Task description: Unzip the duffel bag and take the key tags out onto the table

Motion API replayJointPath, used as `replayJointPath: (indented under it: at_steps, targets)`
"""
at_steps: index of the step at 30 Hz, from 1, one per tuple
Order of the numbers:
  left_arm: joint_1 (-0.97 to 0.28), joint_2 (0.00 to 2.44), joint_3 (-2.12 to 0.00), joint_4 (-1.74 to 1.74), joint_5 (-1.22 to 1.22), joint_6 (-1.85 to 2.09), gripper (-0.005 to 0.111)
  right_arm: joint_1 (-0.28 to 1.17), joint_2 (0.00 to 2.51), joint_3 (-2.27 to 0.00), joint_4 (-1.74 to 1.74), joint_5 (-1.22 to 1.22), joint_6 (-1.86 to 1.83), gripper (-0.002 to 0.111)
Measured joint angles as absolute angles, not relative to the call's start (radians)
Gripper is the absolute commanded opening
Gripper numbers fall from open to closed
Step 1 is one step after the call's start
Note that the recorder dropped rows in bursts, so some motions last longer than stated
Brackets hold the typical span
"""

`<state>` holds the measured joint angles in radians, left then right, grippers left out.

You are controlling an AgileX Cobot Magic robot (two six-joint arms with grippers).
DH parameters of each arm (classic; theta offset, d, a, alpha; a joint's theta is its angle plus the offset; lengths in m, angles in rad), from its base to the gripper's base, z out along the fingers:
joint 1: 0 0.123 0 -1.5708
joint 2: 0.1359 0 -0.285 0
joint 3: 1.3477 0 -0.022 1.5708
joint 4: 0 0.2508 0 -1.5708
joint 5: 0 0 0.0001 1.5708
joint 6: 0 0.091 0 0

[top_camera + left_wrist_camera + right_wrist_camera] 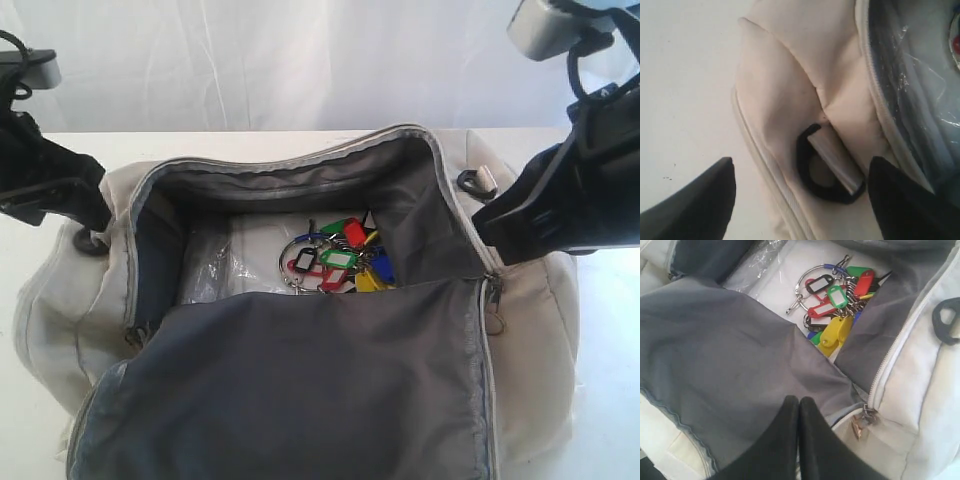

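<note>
Judging key tags light, slippery, floppy bunch, centre frame in open duffel bag; pinch metal ring. Both empty: left tool wide, right tool closed.

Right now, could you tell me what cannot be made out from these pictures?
- key tags: exact count; they overlap, and the grey flap hides some, exterior view.
- duffel bag: near side, cut off by exterior view's bottom edge.
- right pincer: contact with the flap; right wrist view, the pincer itself blocks it.
</note>
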<state>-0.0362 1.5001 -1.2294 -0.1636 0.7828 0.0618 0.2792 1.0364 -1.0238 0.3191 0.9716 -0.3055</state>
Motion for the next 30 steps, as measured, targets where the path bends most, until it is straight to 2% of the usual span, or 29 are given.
replayJointPath:
  at_steps: [2, 4, 7, 8, 9, 16, 22, 30]
  targets:
    - [-0.036, 1.566, -1.229, -0.171, 0.757, 0.064, 0.072, 0.279, 1.036, -1.024, 0.319, 0.972, -0.306, 0.000]
    - [-0.036, 1.614, -1.229, -0.184, 0.737, 0.064, 0.060, 0.279, 1.036, -1.024, 0.319, 0.972, -0.306, 0.000]
    - [-0.036, 1.660, -1.229, -0.190, 0.692, 0.062, 0.024, 0.279, 1.036, -1.024, 0.319, 0.970, -0.306, 0.000]
    - [-0.036, 1.673, -1.229, -0.190, 0.671, 0.057, 0.005, 0.279, 1.036, -1.024, 0.319, 0.968, -0.306, 0.000]
    - [-0.035, 1.684, -1.229, -0.190, 0.636, 0.045, 0.001, 0.279, 1.036, -1.024, 0.319, 0.966, -0.306, 0.000]
    - [-0.008, 1.706, -1.273, -0.197, 0.443, -0.036, 0.000, 0.279, 1.036, -1.024, 0.315, 0.956, -0.306, 0.000]
    - [0.098, 1.711, -1.365, -0.231, 0.479, -0.045, 0.000, 0.279, 1.038, -1.024, 0.313, 0.947, -0.306, 0.000]
    - [0.228, 1.734, -1.375, -0.188, 0.565, -0.047, 0.000, 0.279, 1.057, -1.024, 0.311, 0.947, -0.306, 0.000]
